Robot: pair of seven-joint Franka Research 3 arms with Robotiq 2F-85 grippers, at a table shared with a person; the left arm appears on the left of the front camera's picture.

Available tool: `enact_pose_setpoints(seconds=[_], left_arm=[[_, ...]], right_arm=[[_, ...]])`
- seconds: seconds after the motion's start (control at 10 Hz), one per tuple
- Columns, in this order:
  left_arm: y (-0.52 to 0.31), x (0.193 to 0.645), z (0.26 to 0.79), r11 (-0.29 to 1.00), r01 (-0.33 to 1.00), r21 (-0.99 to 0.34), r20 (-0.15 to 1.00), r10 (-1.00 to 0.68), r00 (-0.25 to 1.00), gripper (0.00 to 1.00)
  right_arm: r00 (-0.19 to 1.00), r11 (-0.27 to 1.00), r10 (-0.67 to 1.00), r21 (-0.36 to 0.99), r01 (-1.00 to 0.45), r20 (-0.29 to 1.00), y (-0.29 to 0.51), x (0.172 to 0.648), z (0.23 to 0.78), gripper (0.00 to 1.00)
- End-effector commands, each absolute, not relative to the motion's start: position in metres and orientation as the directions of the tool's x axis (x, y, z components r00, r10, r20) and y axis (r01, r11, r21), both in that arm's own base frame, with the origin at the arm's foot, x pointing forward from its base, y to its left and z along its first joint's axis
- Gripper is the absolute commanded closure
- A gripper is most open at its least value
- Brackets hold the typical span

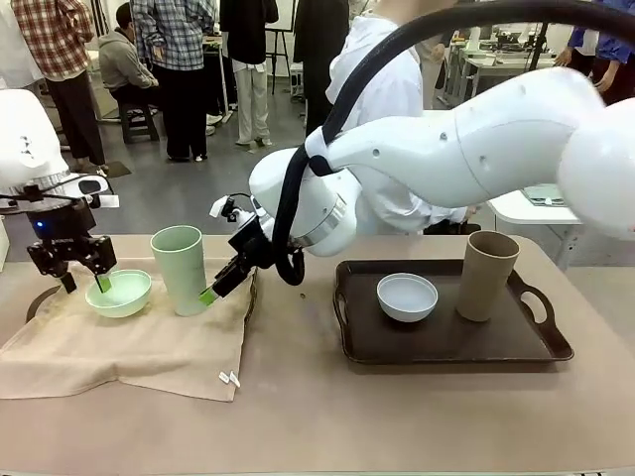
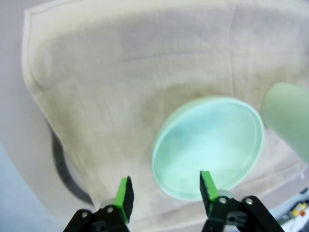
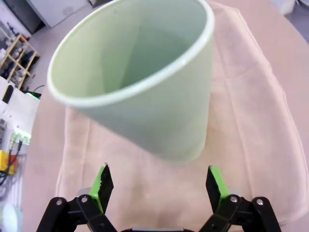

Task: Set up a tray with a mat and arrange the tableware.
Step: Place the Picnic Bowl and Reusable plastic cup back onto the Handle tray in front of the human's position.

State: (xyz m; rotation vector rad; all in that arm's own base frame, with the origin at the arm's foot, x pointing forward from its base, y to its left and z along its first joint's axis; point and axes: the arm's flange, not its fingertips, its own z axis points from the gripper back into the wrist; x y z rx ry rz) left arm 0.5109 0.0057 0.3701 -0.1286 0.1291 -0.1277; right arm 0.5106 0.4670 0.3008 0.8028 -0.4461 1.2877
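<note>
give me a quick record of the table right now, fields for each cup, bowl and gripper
green cup: upright on beige mat
green bowl: on mat, beside green cup
white bowl: in dark tray
tan cup: upright in tray, beside white bowl
left gripper: open, at green bowl's rim
right gripper: open, at green cup's base

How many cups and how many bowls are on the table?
Cups: 2, the pale green cup and the tan-brown cup
Bowls: 2, the pale green bowl and the white bowl
Total: 4
</note>
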Motion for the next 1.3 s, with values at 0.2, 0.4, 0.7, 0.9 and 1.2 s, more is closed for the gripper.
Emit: enact_pose_setpoints(seconds=[0.2, 0.4, 0.7, 0.9, 1.2], left_arm=[[-0.009, 0.466, 0.445, 0.966, 0.26, 0.003, -0.176, -0.255, 0.951, 0.17], [-0.025, 0.447, 0.478, 0.954, 0.288, 0.085, -0.2, -0.267, 0.943, 0.17], [-0.056, 0.429, 0.524, 0.944, 0.305, 0.129, -0.194, -0.278, 0.941, 0.17], [-0.07, 0.426, 0.548, 0.964, 0.262, 0.053, -0.125, -0.254, 0.959, 0.17], [-0.079, 0.422, 0.562, 0.999, 0.05, -0.007, -0.05, -0.05, 0.998, 0.17]], right_arm=[[0.491, 0.305, 0.731, 0.417, -0.856, 0.474, 0.428, 0.469, 0.357, 0.0], [0.637, 0.449, 0.695, 0.491, -0.747, 0.334, 0.414, 0.453, 0.39, 0.0], [0.795, 0.673, 0.582, 0.448, -0.589, 0.17, 0.391, 0.438, 0.438, 0.0], [0.859, 0.794, 0.508, 0.355, -0.494, 0.058, 0.385, 0.431, 0.463, 0.0], [0.899, 0.88, 0.436, 0.223, -0.42, -0.028, 0.385, 0.436, 0.482, 0.0]])
